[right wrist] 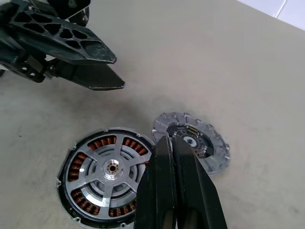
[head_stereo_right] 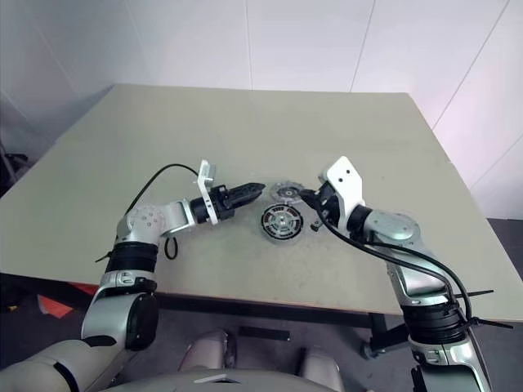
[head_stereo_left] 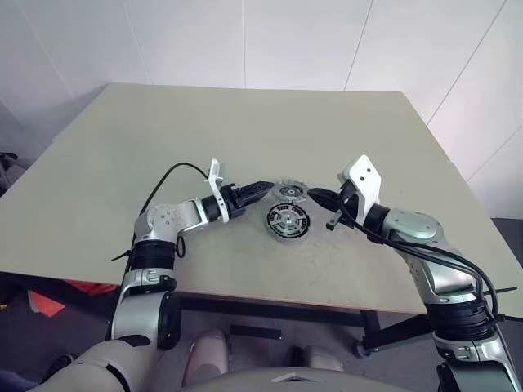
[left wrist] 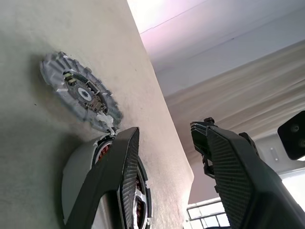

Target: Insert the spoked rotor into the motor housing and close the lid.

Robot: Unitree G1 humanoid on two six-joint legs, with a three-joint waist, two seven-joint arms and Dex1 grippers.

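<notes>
Rotor seated: spoked rotor [right wrist: 110, 168] lies flat inside the motor housing [right wrist: 71, 191], pale spokes over copper-brown windings, on the matte beige counter [head_stereo_left: 245, 131]. Lid [right wrist: 212, 148] — silvery, notched rim, raised hub — lies just beside the housing, on its far side, not yet fitted. Left end effector [head_stereo_left: 263, 188] spread, empty, points level at the lid; right end effector [head_stereo_left: 315, 195] pressed together, empty, about equally near — lid sits between them.

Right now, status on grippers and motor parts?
Left gripper open, empty. Right gripper shut, empty. Spoked rotor already seated in motor housing. Lid flat on table beside it, unobstructed.
</notes>
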